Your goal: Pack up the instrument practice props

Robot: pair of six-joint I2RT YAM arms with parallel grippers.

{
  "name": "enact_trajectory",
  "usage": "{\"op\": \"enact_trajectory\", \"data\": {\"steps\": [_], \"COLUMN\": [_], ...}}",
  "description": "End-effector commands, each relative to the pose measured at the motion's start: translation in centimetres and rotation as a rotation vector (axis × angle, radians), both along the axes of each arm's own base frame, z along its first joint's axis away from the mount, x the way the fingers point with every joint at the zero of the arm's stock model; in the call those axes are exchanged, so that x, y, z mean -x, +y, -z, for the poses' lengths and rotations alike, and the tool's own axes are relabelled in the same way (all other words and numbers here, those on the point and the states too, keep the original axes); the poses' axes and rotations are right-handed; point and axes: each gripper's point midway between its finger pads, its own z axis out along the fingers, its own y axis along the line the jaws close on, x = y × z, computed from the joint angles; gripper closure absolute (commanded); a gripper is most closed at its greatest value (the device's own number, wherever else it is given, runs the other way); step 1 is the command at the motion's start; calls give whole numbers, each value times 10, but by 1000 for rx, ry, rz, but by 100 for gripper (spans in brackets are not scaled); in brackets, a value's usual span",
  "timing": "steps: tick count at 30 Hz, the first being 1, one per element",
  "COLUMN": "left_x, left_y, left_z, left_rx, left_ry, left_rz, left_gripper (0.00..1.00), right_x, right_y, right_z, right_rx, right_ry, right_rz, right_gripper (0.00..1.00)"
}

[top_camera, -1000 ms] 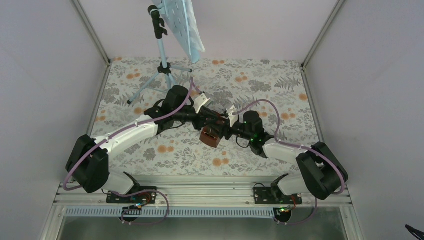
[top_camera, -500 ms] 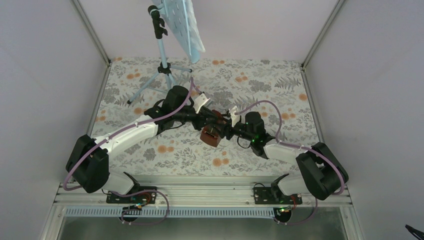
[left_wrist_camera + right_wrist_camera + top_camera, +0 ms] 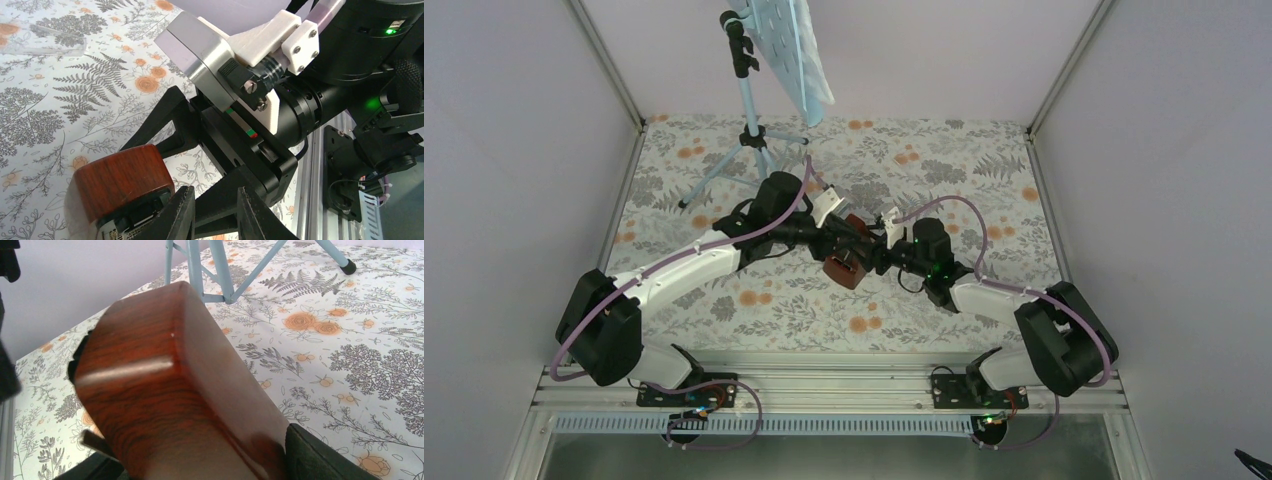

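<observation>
The brown wooden metronome hangs above the middle of the table, between the two arms. My right gripper is shut on it; in the right wrist view the metronome fills the space between the pads. My left gripper is beside the metronome, jaws slightly apart with part of it held between them. The light-blue music stand stands at the back left, its hole-dotted plate up high. White pages show on it.
The table has a floral cloth and grey walls on three sides. The stand's tripod legs are just beyond the metronome. A clear flat piece lies on the cloth. An aluminium rail runs along the near edge.
The right gripper and the metronome have shifted slightly up and to the left. The left arm has barely moved.
</observation>
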Motion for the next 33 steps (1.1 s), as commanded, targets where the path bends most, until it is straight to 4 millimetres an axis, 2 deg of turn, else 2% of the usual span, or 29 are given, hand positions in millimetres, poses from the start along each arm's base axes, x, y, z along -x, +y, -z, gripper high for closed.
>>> {"op": "enact_trajectory", "data": {"steps": [1,6,11,15,19,22,25,29,33], "left_x": [3,1,-6,-11,1,8,11,15,19], "left_y": [-3,-2,4,17,32,41,46,49,51], "left_z": [-6,-6,-15,-32,-46,-38,-13,21,35], "left_rx": [10,4,15,99,271,314,274,214,226], "left_ry": [-17,-24,-42,-33,-52,-103,-148,-195,-248], "left_rz": [25,6,-62,-195,-254,-259,-260,-236,-214], "left_gripper": [76,76,75,66,49,39,32,25,23], "right_x": [-7,-4,-5,-9,-10,-9,-8,-11,-14], "right_y": [-4,-5,-5,-5,-5,-3,-1,0,1], "right_z": [6,5,2,2,2,-1,-3,-3,-5], "right_rx": [16,18,22,32,44,52,60,76,86], "right_ry": [32,18,8,6,-5,-23,-53,-89,-109], "right_rz": [33,19,25,29,26,10,-11,-21,-21], "right_gripper": [34,29,24,22,19,16,13,10,10]}}
